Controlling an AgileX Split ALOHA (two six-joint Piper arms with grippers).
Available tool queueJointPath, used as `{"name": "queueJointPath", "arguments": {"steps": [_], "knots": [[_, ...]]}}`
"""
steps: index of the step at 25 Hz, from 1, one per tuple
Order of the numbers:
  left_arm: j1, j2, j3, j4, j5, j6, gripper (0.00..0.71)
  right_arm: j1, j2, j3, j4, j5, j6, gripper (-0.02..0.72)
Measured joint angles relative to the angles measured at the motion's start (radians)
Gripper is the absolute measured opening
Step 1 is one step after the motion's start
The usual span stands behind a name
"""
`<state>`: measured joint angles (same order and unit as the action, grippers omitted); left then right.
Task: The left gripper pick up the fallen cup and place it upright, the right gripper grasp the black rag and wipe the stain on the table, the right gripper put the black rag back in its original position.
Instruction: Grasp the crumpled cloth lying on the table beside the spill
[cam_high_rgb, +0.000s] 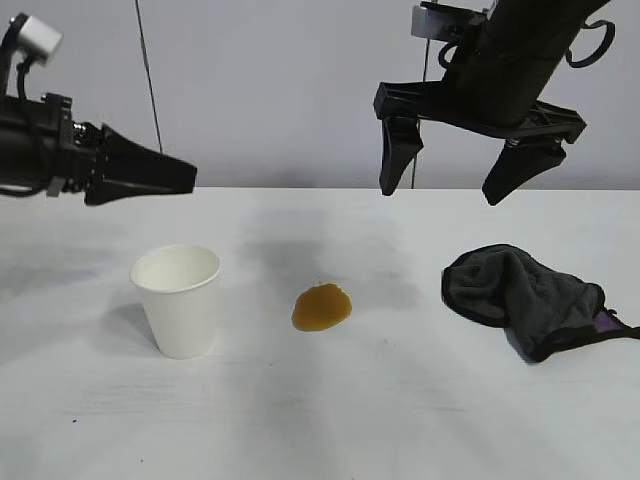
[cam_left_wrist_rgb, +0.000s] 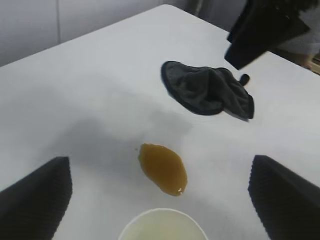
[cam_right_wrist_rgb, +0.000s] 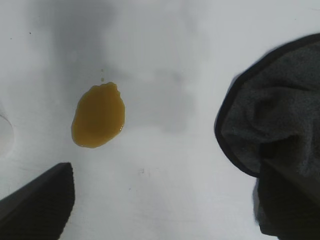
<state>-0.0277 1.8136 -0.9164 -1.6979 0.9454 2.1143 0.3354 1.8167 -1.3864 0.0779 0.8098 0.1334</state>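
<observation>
Cup (cam_high_rgb: 180, 298) upright beside stain (cam_high_rgb: 322, 307); black rag (cam_high_rgb: 525, 295) apart.

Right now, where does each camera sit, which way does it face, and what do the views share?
Exterior: faces both arms across the table; left gripper and right gripper hang open above it.
Left wrist: looks past its own fingers at the upright cup, stain, black rag.
Right wrist: looks steeply down; both fingers show.
Shared: all three show stain and rag.
</observation>
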Motion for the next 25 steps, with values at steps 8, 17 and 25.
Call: {"name": "queueJointPath", "arguments": {"steps": [8,17,25], "knots": [[-0.086,-0.193,-0.061,0.110,-0.408,-0.450,0.692,0.000,0.000,0.000,0.000,0.000,0.000,0.694],[-0.087,-0.196,-0.202,0.718,-0.358,-1.227,0.689,0.000,0.000,0.000,0.000,0.003,0.000,0.694],[-0.123,-0.196,-0.295,1.237,-0.283,-1.798,0.684,0.000,0.000,0.000,0.000,0.003,-0.001,0.694]]}}
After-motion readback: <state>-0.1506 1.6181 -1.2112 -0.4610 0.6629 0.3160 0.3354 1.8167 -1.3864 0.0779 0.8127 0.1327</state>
